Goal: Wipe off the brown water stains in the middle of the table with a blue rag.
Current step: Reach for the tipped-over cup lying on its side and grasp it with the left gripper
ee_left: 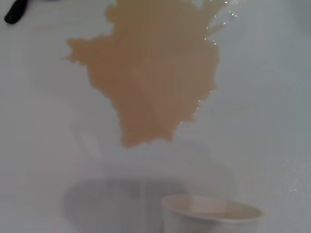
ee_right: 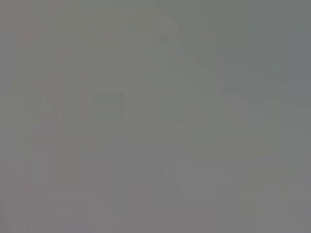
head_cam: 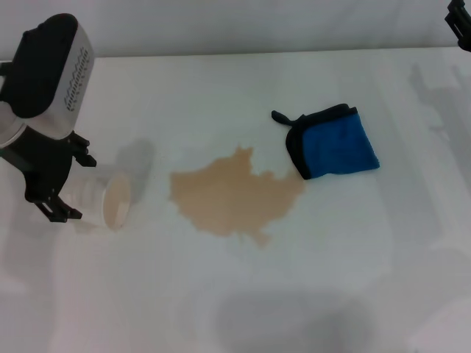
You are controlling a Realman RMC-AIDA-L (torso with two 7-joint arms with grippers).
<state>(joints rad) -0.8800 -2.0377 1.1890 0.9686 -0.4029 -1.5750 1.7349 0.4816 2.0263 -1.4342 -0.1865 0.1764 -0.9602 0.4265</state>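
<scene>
The brown water stains point(head_cam: 232, 195) form one ragged tan puddle in the middle of the white table point(head_cam: 353, 250); the left wrist view shows this puddle point(ee_left: 150, 73) close up. Just right of it and slightly farther back lies the folded blue rag point(head_cam: 335, 143) with black edging, its near corner touching the puddle's edge. Its black loop tab point(ee_left: 14, 12) shows in the left wrist view. My left gripper point(head_cam: 77, 187) is at the far left, open beside a tipped white paper cup point(head_cam: 107, 200). Only a dark part of my right gripper point(head_cam: 460, 26) shows at the top right corner.
The cup's mouth point(ee_left: 211, 211) faces the puddle, and its shadow point(head_cam: 136, 158) falls on the table behind it. The table's far edge runs along the top of the head view. The right wrist view is plain grey.
</scene>
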